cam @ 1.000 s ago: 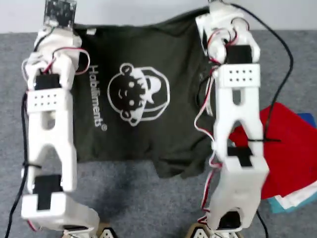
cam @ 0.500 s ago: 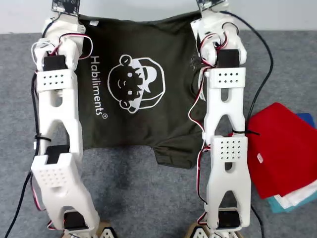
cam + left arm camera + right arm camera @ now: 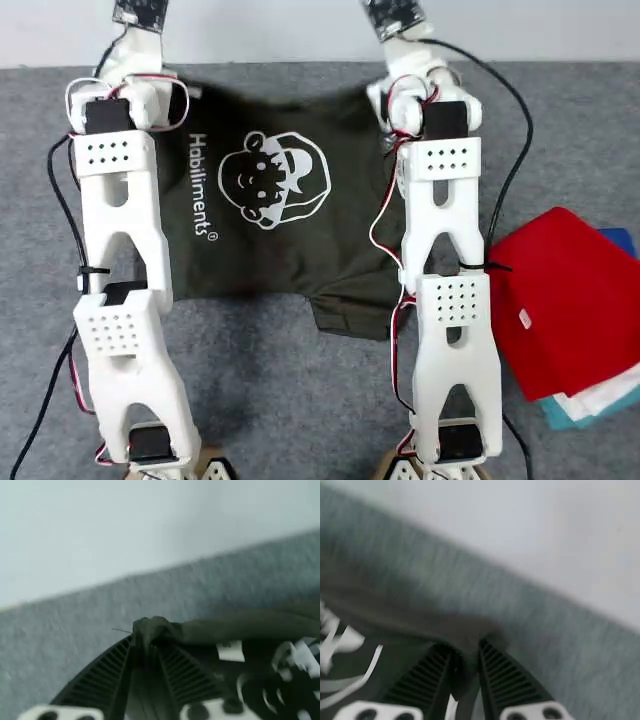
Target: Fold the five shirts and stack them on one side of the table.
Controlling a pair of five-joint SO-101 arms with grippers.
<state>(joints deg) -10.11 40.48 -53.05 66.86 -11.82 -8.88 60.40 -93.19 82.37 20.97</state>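
Shirt (image 3: 300, 250) on table (image 3: 585, 130), stack (image 3: 560, 300) at right

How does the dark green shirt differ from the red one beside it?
The dark green printed shirt lies spread open between the arms; the plain red shirt sits folded atop a pile. The left tool and right tool pinch the green shirt's far edge; nothing touches the red shirt. Both lie over the grey felt table.

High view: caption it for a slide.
Left gripper and right gripper pinch the dark shirt's far edge; red shirt tops a stack.
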